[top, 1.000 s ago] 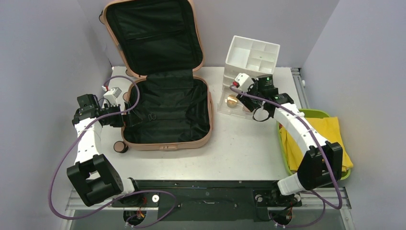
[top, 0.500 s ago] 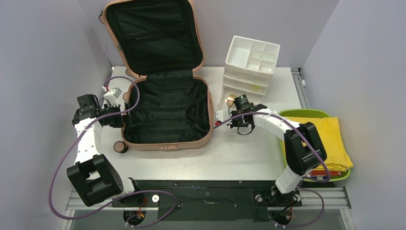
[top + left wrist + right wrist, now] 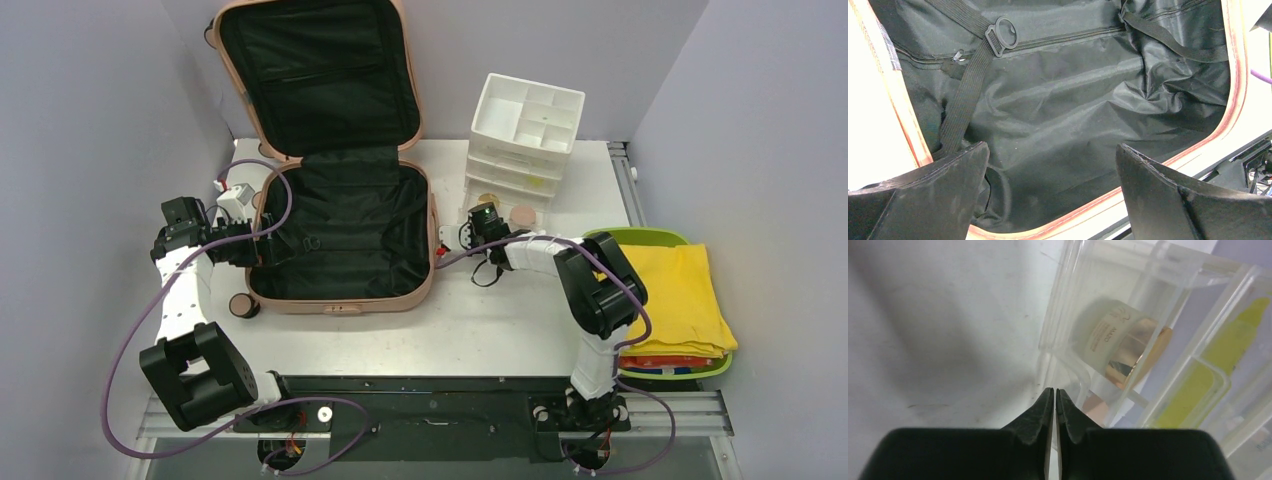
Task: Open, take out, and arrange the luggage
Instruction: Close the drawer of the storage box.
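Salmon-pink luggage (image 3: 340, 304), left rim at wide-spread left gripper (image 3: 1050, 147), right rim seemingly near pinched-together right gripper (image 3: 1054, 390).

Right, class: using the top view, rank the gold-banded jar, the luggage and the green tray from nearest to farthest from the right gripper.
1. The gold-banded jar, in the clear drawer just ahead of the right gripper.
2. The luggage, lying open to the left of it.
3. The green tray, far right, holding yellow cloth.
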Tool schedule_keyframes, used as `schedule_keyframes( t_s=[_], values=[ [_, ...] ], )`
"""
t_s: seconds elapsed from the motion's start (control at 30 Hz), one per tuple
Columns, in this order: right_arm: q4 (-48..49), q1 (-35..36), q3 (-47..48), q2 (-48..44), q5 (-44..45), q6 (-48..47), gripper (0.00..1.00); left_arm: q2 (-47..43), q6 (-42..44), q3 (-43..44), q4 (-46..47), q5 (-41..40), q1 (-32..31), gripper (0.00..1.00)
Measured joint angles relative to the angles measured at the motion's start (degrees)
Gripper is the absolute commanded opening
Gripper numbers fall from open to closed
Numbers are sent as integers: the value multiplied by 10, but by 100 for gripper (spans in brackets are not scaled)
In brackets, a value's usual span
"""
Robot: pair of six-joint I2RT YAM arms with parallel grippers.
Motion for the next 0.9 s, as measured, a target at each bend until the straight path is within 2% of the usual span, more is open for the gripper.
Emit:
schedule_keyframes(
  t_s=[0.13,0.53,0.9],
  values=[
    [45,-4,3,14,28,-12,3,-2,0,0,0,-1,0,96],
    [56,-24,92,79,62,-40,3,-3,-1,0,0,-2,0,96],
    [123,-35,97,93,66,-84,4,-3,-1,0,1,-2,0,96]
  ],
)
